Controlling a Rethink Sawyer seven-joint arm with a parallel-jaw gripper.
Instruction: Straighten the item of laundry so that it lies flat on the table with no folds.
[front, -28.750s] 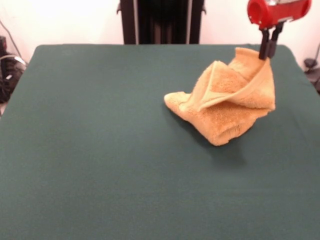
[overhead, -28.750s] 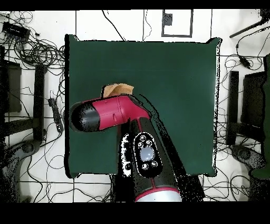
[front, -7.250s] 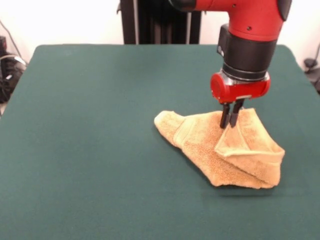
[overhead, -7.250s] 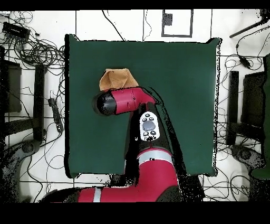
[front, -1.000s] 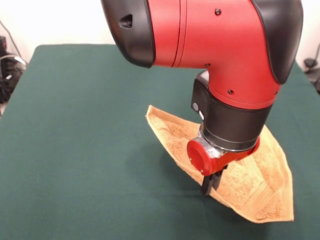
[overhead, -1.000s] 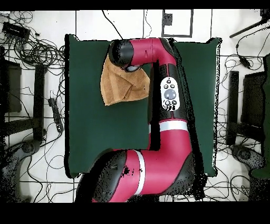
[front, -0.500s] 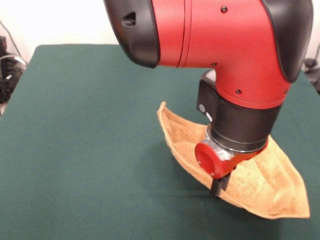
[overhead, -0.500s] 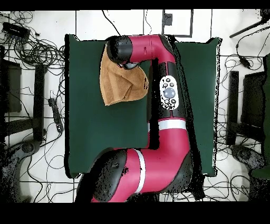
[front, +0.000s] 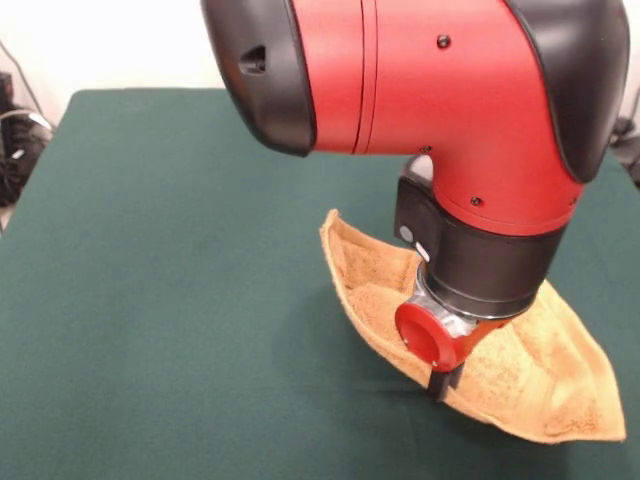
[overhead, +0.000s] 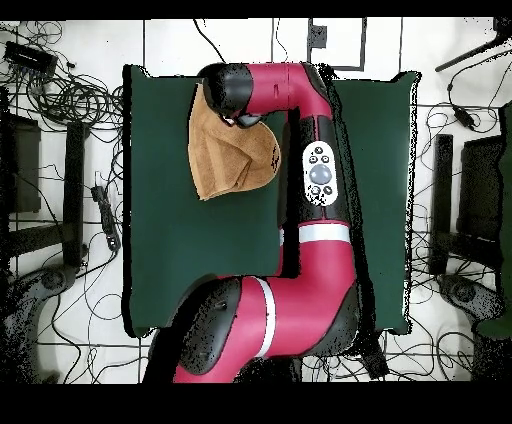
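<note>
**Towel mostly spread, one edge lifted, not flat yet**

Tabletop (front: 170, 300): green, large, mostly bare. Plenty of free room around the cloth on the side away from the arm.

Arm (front: 420, 90): reaches far across the tabletop and fills the upper right of the front view. In the overhead view it runs up from the base and bends over the towel's top corner, covering part of it.

Towel (front: 520, 385): sits at the front view's right, low in the picture; in the overhead view it lies at the upper left of the tabletop, near the left edge (overhead: 225, 160). It is opened out to a rough sheet, no bunched pile. Not flat though. The corner toward the middle of the tabletop stands up off the surface and curls inward, and the long edge from there down to the jaws is raised like a rim. The right-hand part, out to the pointed corner, looks to rest on the tabletop. A soft crease runs across the middle in the overhead view; whether a layer is doubled under the arm cannot be told.

Gripper (front: 440, 385): low, at the towel's near edge, under the red wrist. Jaws look pinched together on that edge, holding it slightly off the surface.

Judgement: the bulk of the unfolding is done. Left: lay the raised edge and curled corner down, smooth the crease, release. Late stage, not finished.
</note>
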